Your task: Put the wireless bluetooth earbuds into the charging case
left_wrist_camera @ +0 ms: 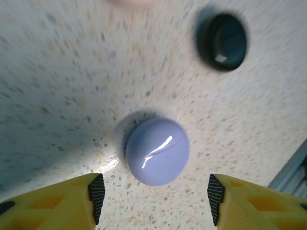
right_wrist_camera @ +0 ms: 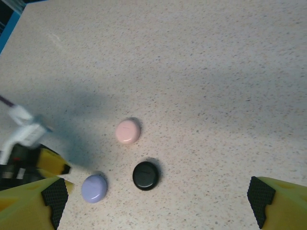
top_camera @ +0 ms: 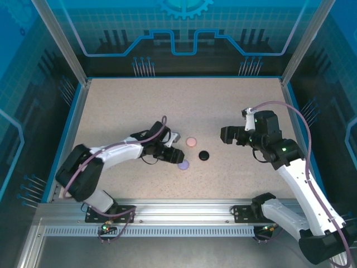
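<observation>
Three round, closed charging cases lie mid-table: a lilac case (top_camera: 183, 164) (left_wrist_camera: 157, 151) (right_wrist_camera: 94, 188), a pale pink case (top_camera: 191, 142) (right_wrist_camera: 128, 131) and a black case (top_camera: 204, 155) (left_wrist_camera: 223, 41) (right_wrist_camera: 146, 175). The earbuds are hidden from view. My left gripper (top_camera: 176, 159) (left_wrist_camera: 156, 201) is open and hangs low over the table. The lilac case lies just ahead of its fingertips (left_wrist_camera: 96, 197), touching neither pad. My right gripper (top_camera: 226, 134) (right_wrist_camera: 158, 201) stands wide open and empty, raised to the right of the cases.
The speckled tabletop (top_camera: 167, 100) is bounded by a blue rim and dark, blue-patterned walls at the back and sides. An aluminium rail (top_camera: 184, 215) carrying both arm bases runs along the near edge. The left arm's cable loops above its wrist.
</observation>
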